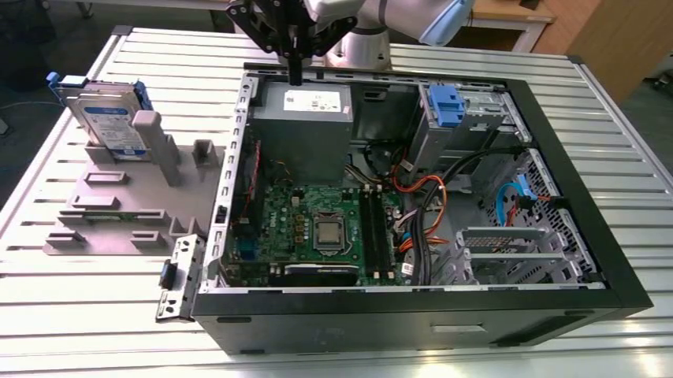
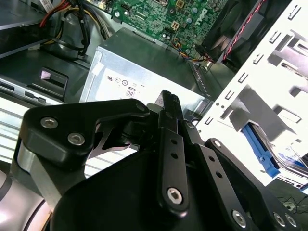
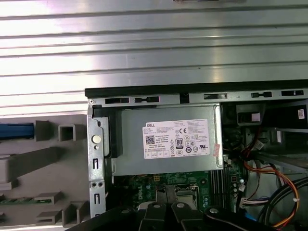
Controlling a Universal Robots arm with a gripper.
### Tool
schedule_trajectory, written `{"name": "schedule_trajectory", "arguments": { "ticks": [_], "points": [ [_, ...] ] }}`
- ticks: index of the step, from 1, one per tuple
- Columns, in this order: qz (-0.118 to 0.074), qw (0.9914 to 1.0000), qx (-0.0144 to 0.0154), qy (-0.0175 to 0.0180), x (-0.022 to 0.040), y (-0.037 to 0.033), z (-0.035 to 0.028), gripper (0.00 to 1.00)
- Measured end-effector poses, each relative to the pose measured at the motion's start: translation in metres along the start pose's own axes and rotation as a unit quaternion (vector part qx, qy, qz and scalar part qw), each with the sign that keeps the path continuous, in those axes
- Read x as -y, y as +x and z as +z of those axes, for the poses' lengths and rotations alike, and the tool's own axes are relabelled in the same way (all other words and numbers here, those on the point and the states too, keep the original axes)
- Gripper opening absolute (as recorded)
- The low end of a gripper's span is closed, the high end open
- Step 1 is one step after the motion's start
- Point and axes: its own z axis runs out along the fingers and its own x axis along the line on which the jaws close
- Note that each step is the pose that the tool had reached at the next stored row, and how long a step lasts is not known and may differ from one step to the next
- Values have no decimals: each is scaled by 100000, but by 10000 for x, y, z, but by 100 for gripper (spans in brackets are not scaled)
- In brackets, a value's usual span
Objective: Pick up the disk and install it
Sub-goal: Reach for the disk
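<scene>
The disk [image 1: 110,118], a silver drive with a white-and-blue label in a blue carrier frame, stands upright in the grey stepped fixture [image 1: 116,205] at the exterior view's left, outside the computer case. My gripper [image 1: 295,73] hangs over the case's rear wall, above the power supply [image 1: 305,118], well to the right of the disk. Its fingers [image 2: 169,108] are pressed together with nothing between them. In the second wrist view the disk's blue frame [image 2: 262,150] shows beyond the perforated case wall. In the first wrist view a blue edge of the disk [image 3: 17,131] lies within the fixture [image 3: 48,161].
The open computer case [image 1: 421,307] lies on a ribbed metal table [image 1: 84,315]. Inside are the motherboard [image 1: 315,228], cable bundles [image 1: 431,197] and a metal drive bay with a fixed blue bracket [image 1: 446,106] at the rear right.
</scene>
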Motion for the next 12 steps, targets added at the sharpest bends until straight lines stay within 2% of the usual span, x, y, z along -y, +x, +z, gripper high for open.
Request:
{"name": "schedule_trajectory", "arguments": {
  "ticks": [12],
  "points": [
    [4, 100000, -1, -1, 2, 27, -1, 11]
  ]
}}
